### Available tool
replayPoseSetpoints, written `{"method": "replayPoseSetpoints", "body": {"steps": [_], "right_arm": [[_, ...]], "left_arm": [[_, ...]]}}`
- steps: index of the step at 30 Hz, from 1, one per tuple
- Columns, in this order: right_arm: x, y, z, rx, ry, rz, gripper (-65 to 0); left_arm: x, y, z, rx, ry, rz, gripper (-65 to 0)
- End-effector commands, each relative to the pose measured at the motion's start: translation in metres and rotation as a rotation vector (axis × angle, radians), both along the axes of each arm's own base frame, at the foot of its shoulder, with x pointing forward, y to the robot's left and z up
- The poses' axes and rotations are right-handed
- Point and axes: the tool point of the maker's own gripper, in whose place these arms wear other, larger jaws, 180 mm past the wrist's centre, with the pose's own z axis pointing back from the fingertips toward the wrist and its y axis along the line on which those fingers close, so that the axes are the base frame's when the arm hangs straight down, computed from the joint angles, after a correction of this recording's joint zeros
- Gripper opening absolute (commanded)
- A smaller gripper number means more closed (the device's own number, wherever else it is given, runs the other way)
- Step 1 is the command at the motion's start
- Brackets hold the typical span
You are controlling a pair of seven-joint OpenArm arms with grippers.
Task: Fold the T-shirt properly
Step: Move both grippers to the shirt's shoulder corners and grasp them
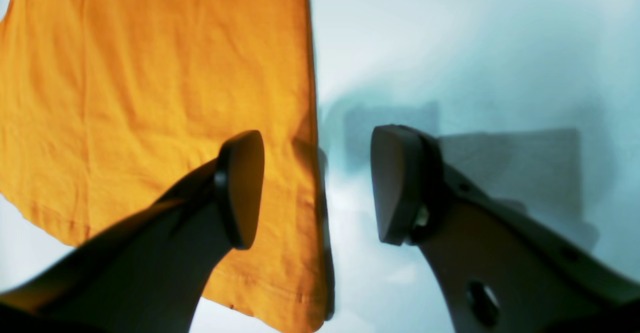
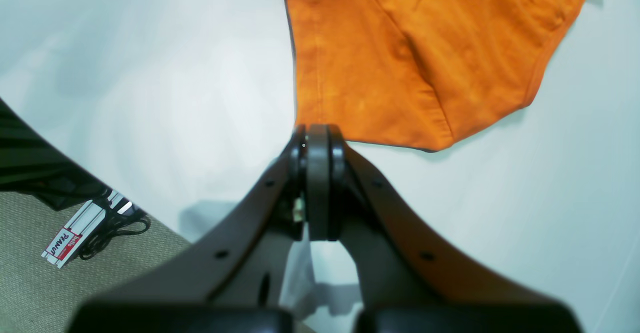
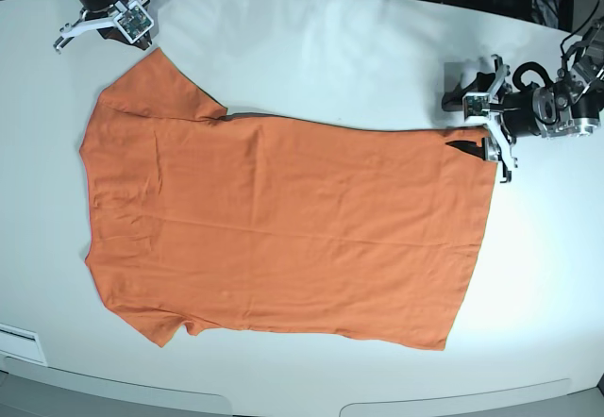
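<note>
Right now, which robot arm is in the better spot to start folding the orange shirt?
Probably the left. Its open hand straddles the T-shirt hem corner, one finger over cloth, one over table. The right hand is shut, just off the sleeve edge.

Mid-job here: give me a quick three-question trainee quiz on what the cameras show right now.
1. True or false: the plain orange short-sleeved T-shirt lies spread flat on the white table.
2. Which claw stands open? A) left claw B) right claw
3. Fill in: in the left wrist view, the open claw straddles the shirt's ____.

Key: 1 true; 2 A; 3 edge. One finger is over the cloth, the other over bare table. The right claw is shut beside a sleeve, gripping nothing.
</note>
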Motion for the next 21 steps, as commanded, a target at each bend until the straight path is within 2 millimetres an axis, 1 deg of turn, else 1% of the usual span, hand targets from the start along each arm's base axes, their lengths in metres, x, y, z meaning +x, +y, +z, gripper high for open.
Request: {"method": "replayPoseSetpoints", "body": {"steps": [1,6,10,13,15,16,18,21], "right_arm": [[0.002,0.002,0.007,0.009,-0.023,0.01,-65.0],[0.002,0.002,0.007,0.011,-0.024,0.01,-65.0],[0.002,0.002,0.007,0.01,-0.024,0.01,-65.0],[0.003,0.002,0.007,0.01,-0.025,0.01,-65.0],[0.003,0.003,0.007,0.012,-0.027,0.011,-65.0],[0.003,0.003,0.007,0.012,-0.027,0.011,-65.0],[0.003,0.003,0.007,0.012,-0.027,0.011,-65.0],[0.003,0.003,0.007,0.012,-0.027,0.011,-65.0]], "left_arm": [[-0.011,0.049,-0.022,0.252,0.027,-0.027,-29.4],[-0.017,0.063,-0.02,0.294,0.05,-0.04,-29.4],[-0.016,0.083,-0.012,0.346,0.05,-0.04,-29.5],[-0.016,0.092,-0.009,0.368,0.05,-0.04,-29.5],[-0.013,0.092,-0.008,0.367,0.035,-0.035,-29.5],[-0.01,0.089,-0.008,0.352,0.017,-0.03,-29.5],[-0.004,0.079,-0.008,0.318,-0.02,-0.02,-29.5],[-0.003,0.067,-0.015,0.299,-0.033,-0.032,-29.5]]}}
